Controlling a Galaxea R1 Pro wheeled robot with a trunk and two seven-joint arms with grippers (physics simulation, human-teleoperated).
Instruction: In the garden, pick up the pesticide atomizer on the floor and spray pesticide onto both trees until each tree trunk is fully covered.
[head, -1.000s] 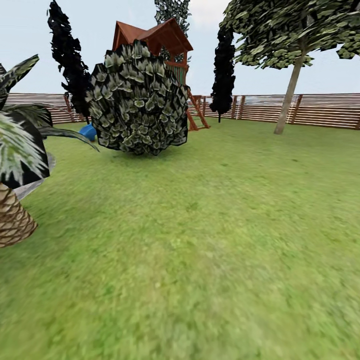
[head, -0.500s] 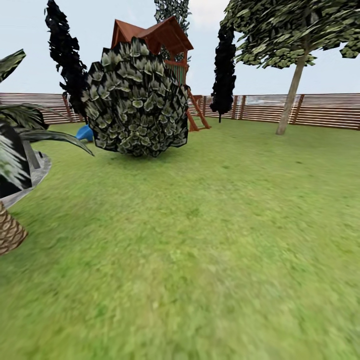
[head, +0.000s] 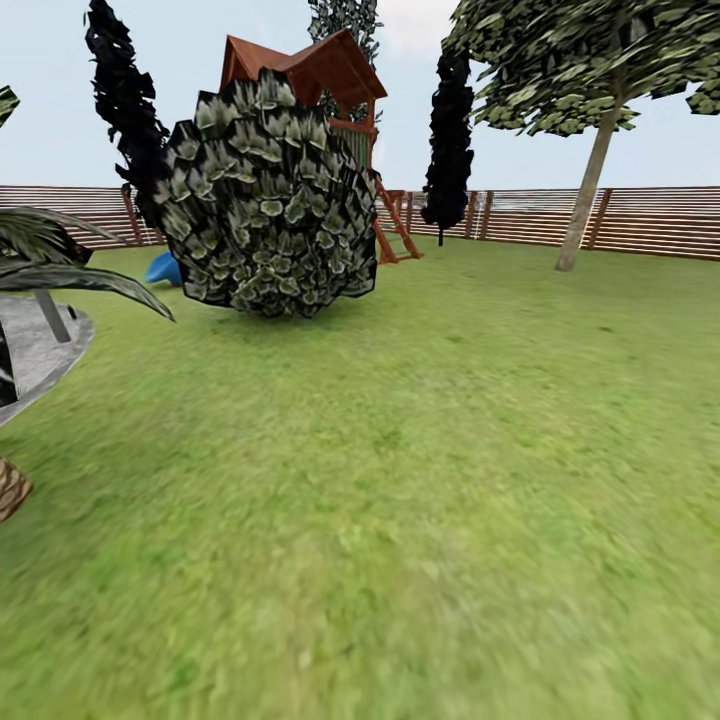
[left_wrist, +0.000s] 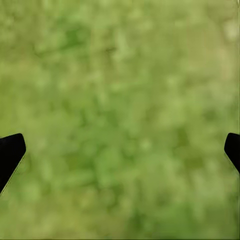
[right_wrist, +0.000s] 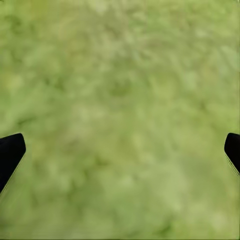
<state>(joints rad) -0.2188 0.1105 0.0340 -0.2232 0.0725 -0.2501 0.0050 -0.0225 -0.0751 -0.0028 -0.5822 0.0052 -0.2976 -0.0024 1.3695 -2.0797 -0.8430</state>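
Green lawn (head: 420, 480) with a round bush (head: 265, 200) ahead. One tree (head: 585, 190) stands by the far fence (head: 650, 220), right. Left end effector (left_wrist: 120, 150) and right end effector (right_wrist: 120, 150) hang wide open, empty, above grass.

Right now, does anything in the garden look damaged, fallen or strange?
Nothing stands out. The tree leans slightly but stands whole, the fence is intact, and both open hands, left hand and right hand, hang over plain lawn.
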